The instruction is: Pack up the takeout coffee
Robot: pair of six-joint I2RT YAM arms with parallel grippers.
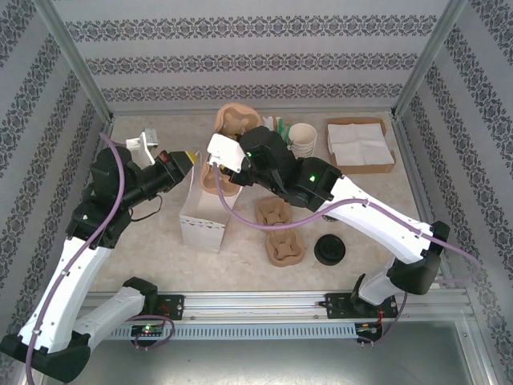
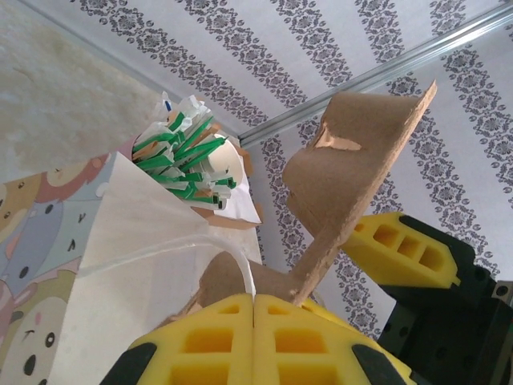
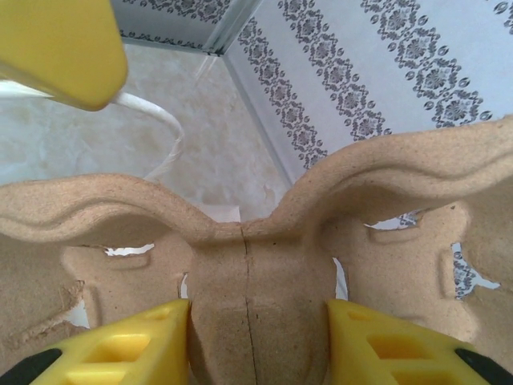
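A white paper bag (image 1: 200, 215) stands open on the table; in the left wrist view its side (image 2: 112, 265) shows cartoon animals. My left gripper (image 1: 183, 163) (image 2: 255, 321) is shut on the bag's thin white handle (image 2: 240, 269), holding it up. Over the bag's mouth, a brown pulp cup carrier (image 1: 215, 178) (image 2: 353, 152) (image 3: 256, 273) hangs tilted. My right gripper (image 1: 216, 160) (image 3: 256, 341) is shut on its centre post, one yellow finger on each side. The carrier's lower part dips behind the bag's rim.
Another pulp carrier lies in the middle (image 1: 272, 212) (image 1: 284, 249). A black lid (image 1: 329, 250), stacked paper cups (image 1: 303, 138), a box of napkins (image 1: 361, 144) and green-and-white packets (image 2: 188, 160) are nearby.
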